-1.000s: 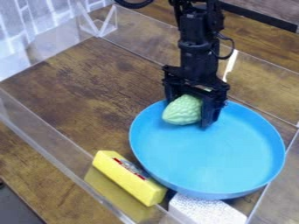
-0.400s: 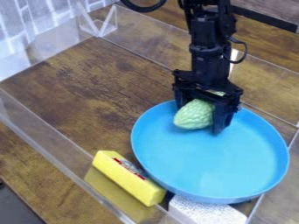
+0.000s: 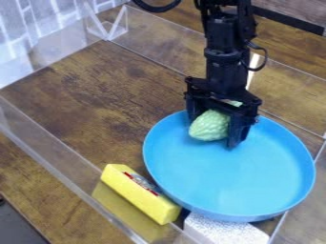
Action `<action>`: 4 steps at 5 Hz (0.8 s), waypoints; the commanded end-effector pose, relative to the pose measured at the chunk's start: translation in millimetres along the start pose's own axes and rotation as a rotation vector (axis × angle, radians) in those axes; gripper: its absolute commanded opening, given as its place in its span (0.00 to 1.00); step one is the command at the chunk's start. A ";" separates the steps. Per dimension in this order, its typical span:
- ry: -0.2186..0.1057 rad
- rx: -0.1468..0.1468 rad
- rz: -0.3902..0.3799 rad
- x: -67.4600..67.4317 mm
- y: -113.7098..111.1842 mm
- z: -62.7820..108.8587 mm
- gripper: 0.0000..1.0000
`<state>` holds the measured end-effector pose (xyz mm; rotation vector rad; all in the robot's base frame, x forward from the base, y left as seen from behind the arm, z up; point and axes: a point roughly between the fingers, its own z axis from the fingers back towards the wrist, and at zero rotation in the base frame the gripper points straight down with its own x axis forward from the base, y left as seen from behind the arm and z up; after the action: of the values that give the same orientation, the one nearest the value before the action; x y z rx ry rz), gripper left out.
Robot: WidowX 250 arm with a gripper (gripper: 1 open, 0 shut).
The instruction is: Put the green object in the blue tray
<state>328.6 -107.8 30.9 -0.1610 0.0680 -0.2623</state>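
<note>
Camera view looks down on a dark wooden table (image 3: pixel 90 105) walled by clear plastic panels, where a black robot arm reaches straight down to the far rim of the blue tray (image 3: pixel 249 186). Its claw (image 3: pixel 219 132) is spread wide, one finger on each side of the green object (image 3: pixel 211 125), which sits between them at the tray's back-left edge; whether the fingertips touch the object or the tray floor cannot be told from this angle. The green object is pale, oval and finely ribbed, and lies inside the tray's rim rather than on the wood. Compared with the picture from a second ago, the tray, the claw and the green object all appear a little further right and lower in the view, with the tray's right edge now running closer to the picture border; against the more recent picture almost nothing differs. A yellow rectangular block with a red label (image 3: pixel 140 193) lies on the table just beside the tray's near-left rim, in the same spot as before.
</note>
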 end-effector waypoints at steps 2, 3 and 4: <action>-0.058 0.012 -0.039 5.9 -7.9 31.8 1.00; -0.053 0.014 -0.042 4.1 -7.2 34.4 1.00; -0.050 0.016 -0.046 2.7 -6.6 35.7 1.00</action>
<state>320.1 -103.7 32.8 -0.1439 0.1234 -0.2849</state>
